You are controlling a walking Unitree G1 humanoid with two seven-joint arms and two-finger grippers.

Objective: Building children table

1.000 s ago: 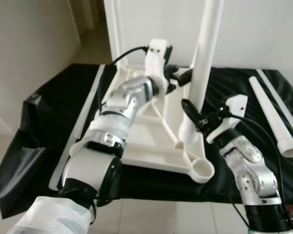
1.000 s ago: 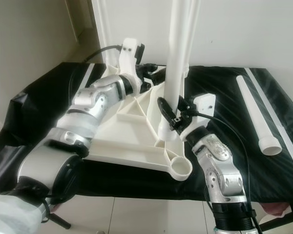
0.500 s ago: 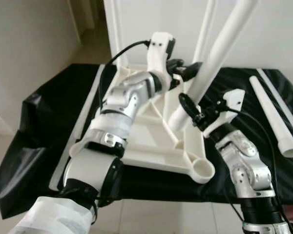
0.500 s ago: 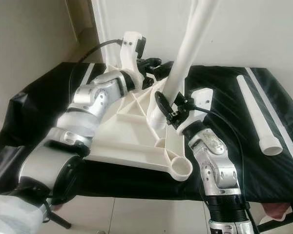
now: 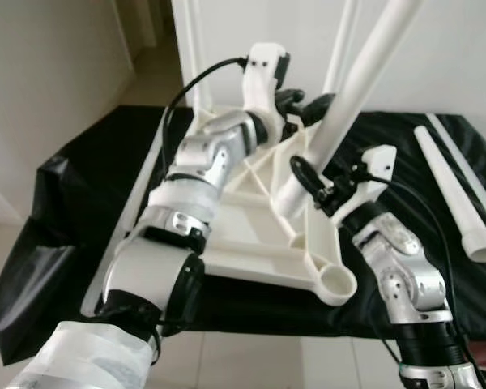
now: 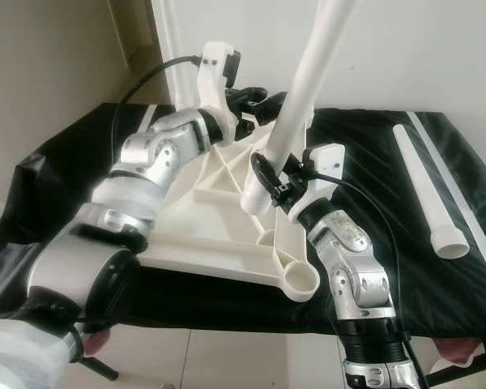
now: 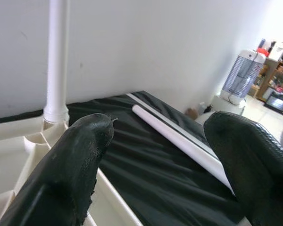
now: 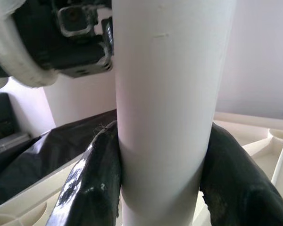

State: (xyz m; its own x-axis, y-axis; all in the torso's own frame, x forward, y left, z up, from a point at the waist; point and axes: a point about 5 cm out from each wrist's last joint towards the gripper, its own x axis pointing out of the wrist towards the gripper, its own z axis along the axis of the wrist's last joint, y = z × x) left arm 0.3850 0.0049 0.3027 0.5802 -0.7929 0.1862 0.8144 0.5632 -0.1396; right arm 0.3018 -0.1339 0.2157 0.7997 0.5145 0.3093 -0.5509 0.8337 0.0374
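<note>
A cream children's table top (image 5: 251, 243) lies upside down on black cloth. My right gripper (image 5: 308, 182) is shut on a white leg (image 5: 352, 89) near its lower end. The leg leans with its top to the right, and its foot hangs just above the table top's ribs. In the right wrist view the leg (image 8: 165, 108) sits clamped between both black fingers (image 8: 94, 183). My left gripper (image 5: 308, 104) is open beside the leg higher up, holding nothing. The left wrist view looks past the open fingers (image 7: 80, 146) at a standing leg (image 7: 56, 61).
Two legs stand upright at the table top's far corners (image 5: 196, 49) (image 5: 340, 49). A loose leg (image 5: 454, 190) lies on the cloth at the right, with a thin white strip beside it. An open round socket (image 5: 336, 282) is at the near corner. A white wall is close behind.
The leg was held nearly upright, its foot outside the socket; it now tilts with its top to the right, its foot lifted and swung left by my right gripper. My left gripper rose slightly.
</note>
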